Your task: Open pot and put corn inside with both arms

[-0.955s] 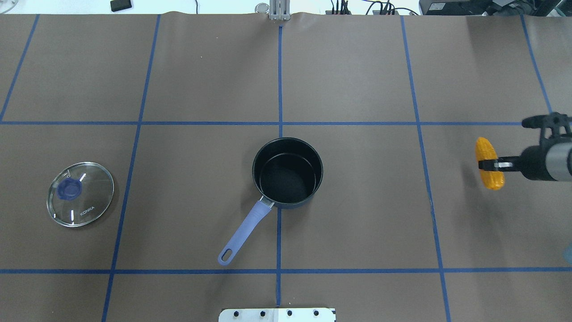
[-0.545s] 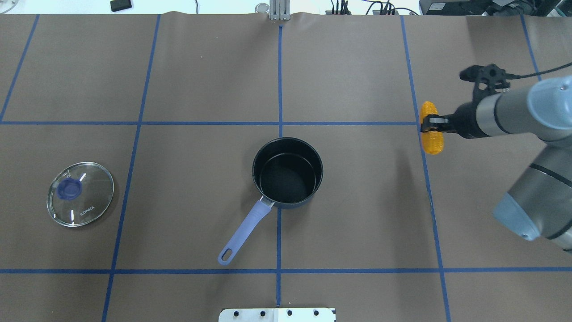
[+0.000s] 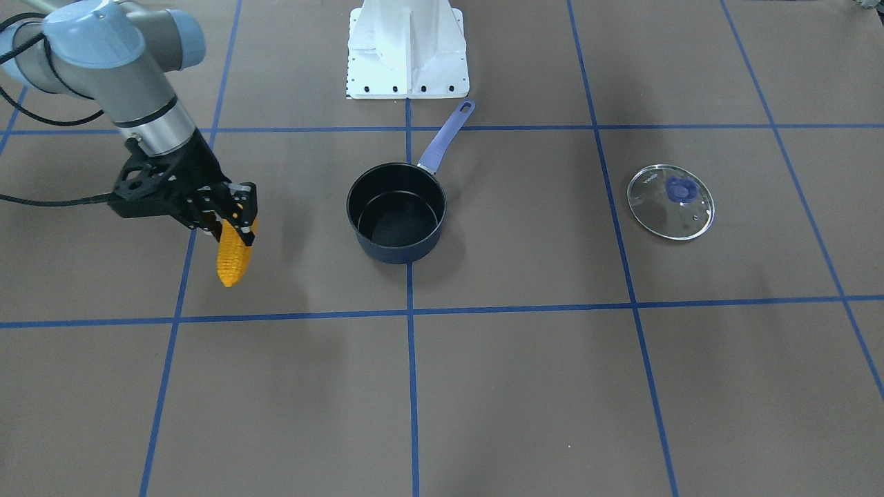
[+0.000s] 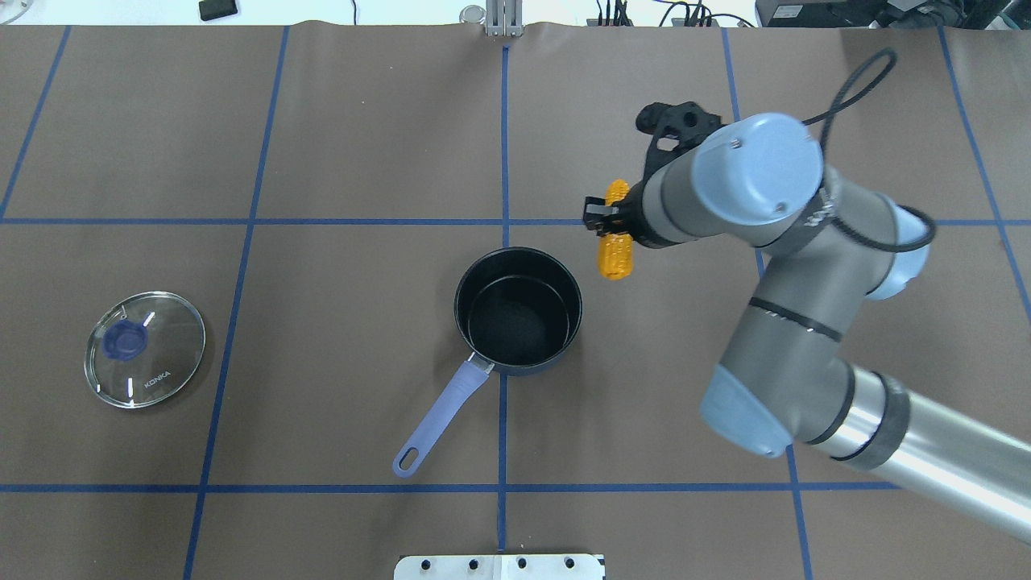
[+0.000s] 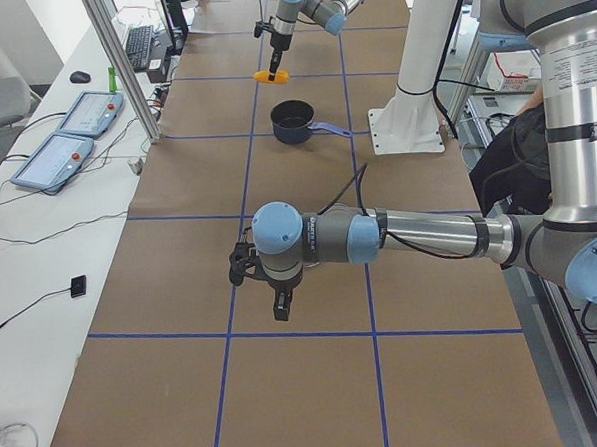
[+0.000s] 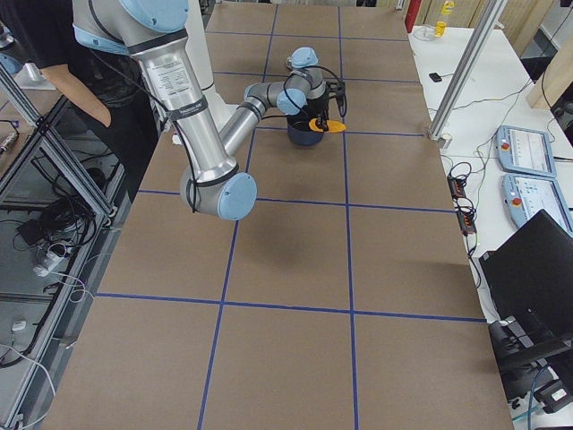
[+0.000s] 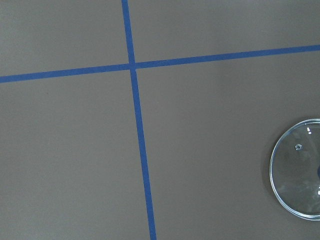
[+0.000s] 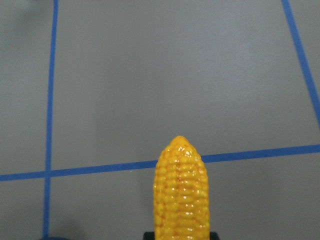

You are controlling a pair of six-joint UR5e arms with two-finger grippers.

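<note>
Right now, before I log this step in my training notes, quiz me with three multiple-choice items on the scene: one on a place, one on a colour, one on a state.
1. Where is the glass lid relative to the pot?
A) on top of it
B) flat on the table, well apart, on the robot's left
C) leaning against its side

2. What colour is the pot's handle?
A) red
B) lavender-blue
C) green

3. What state is the corn in?
A) lying inside the pot
B) lying loose on the table
C) clamped in the right gripper, held off the table beside the pot

Answers: 1 B, the overhead view shows the lid far from the open pot; 2 B, the handle reads lavender-blue in both views; 3 C, black fingers pinch the cob and the pot is empty.
</note>
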